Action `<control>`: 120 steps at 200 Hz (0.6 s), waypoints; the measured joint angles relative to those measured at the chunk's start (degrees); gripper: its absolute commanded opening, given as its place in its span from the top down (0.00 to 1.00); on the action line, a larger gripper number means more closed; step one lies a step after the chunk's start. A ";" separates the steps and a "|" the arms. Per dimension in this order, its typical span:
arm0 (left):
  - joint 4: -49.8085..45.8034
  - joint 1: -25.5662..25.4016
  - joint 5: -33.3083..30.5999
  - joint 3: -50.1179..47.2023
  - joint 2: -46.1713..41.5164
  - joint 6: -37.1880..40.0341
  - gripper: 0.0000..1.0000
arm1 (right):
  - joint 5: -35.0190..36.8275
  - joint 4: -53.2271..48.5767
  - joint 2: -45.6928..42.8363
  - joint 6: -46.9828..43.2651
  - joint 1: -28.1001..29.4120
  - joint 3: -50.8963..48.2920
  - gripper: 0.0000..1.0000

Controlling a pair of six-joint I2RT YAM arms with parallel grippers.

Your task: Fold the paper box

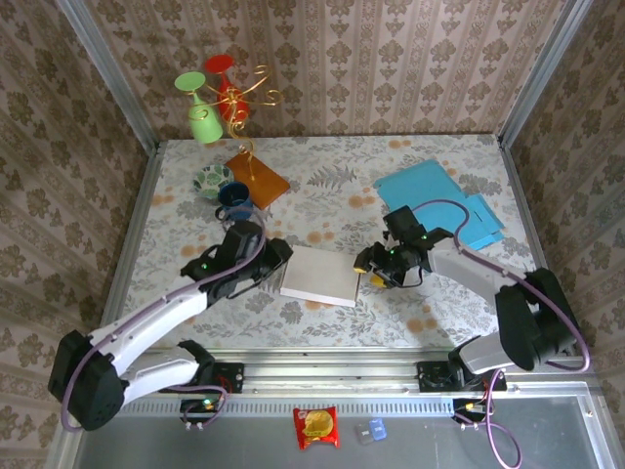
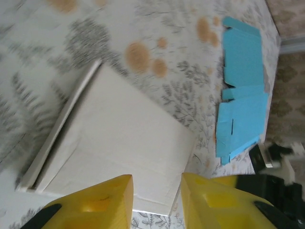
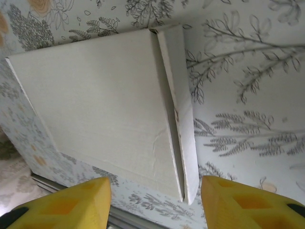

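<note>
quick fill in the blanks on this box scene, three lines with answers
1. The box between the left gripper and the right gripper is ___.
2. The flattened box behind the right gripper is ___.
3. Both grippers stand ___, holding nothing.
Missing words: white; blue; open

One white paper box (image 1: 320,277), one flattened blue cardboard box (image 1: 420,189) (image 1: 480,223), one orange sheet (image 1: 259,179), one blue mug (image 1: 234,200), one green bowl (image 1: 211,179).
</note>
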 measured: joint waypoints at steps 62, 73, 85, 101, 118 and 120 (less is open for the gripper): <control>-5.79 0.48 -1.55 10.12 4.72 22.91 0.68 | 0.00 -3.04 10.38 -6.99 2.23 5.99 0.50; -6.01 0.87 -1.97 10.47 4.50 25.27 0.68 | 0.04 -3.69 11.43 -7.80 2.99 6.71 0.50; -6.45 1.27 -2.60 10.47 3.82 27.34 0.70 | 0.26 -4.31 12.37 -8.28 3.91 7.52 0.51; -7.23 1.77 -3.74 10.47 2.32 29.62 0.70 | 0.70 -5.01 13.79 -8.98 5.33 9.14 0.54; -8.31 2.47 -4.66 10.47 0.33 31.34 0.72 | 1.18 -5.38 15.69 -9.51 6.86 11.23 0.57; -8.41 2.54 -4.72 10.47 0.17 31.43 0.72 | 1.25 -5.35 15.93 -9.64 7.04 11.50 0.58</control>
